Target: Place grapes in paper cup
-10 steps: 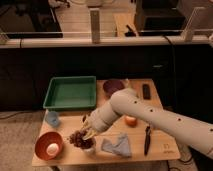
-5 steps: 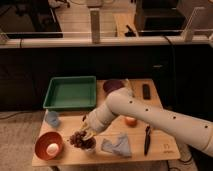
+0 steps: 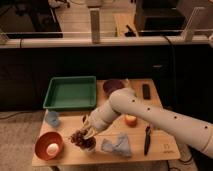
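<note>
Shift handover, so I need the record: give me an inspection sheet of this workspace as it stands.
Surface: wooden table, crowded.
Job's things: grapes at the front left, under the gripper; paper cup directly beneath them, mostly hidden.
Clutter: green tray, orange bowl holding a pale round item, light blue cup, crumpled blue cloth, orange-yellow fruit, dark bowl, black remote, black utensil.
Grippers: gripper at the grapes, above the cup.
Cables: dark cable behind the table.
Surroundings: metal railing, tiled floor beyond.
</note>
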`<control>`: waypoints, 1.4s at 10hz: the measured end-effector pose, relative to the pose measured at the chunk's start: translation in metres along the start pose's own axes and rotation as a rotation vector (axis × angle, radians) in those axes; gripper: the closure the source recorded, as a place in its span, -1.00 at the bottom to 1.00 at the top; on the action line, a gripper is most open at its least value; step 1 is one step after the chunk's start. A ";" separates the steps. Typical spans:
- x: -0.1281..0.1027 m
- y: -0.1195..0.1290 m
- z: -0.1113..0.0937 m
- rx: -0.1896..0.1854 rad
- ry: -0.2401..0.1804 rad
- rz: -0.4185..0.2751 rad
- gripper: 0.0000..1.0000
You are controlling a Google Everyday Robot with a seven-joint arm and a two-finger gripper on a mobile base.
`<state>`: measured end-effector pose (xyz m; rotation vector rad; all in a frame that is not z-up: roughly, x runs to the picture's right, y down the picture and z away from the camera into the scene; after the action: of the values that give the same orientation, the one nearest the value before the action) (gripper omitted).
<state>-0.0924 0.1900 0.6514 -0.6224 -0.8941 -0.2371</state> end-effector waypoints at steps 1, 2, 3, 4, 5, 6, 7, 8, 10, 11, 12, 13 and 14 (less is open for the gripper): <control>0.002 -0.001 -0.001 0.002 -0.021 0.010 -0.59; 0.003 -0.001 -0.001 0.002 -0.036 0.018 -0.60; 0.004 -0.002 -0.001 0.001 -0.048 0.026 -0.60; 0.005 -0.002 -0.001 -0.001 -0.060 0.033 -0.60; 0.007 -0.001 -0.002 0.000 -0.068 0.039 -0.60; 0.007 0.000 -0.003 0.001 -0.075 0.043 -0.60; 0.008 0.000 -0.003 0.002 -0.084 0.045 -0.60; 0.008 0.000 -0.004 0.000 -0.094 0.044 -0.60; 0.008 -0.001 -0.005 -0.006 -0.111 0.034 -0.60; 0.007 -0.002 -0.006 -0.009 -0.120 0.029 -0.60; 0.008 -0.002 -0.006 -0.011 -0.123 0.027 -0.60; 0.008 -0.002 -0.006 -0.010 -0.123 0.027 -0.60; 0.008 -0.002 -0.006 -0.010 -0.123 0.027 -0.60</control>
<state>-0.0845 0.1852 0.6553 -0.6639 -1.0023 -0.1803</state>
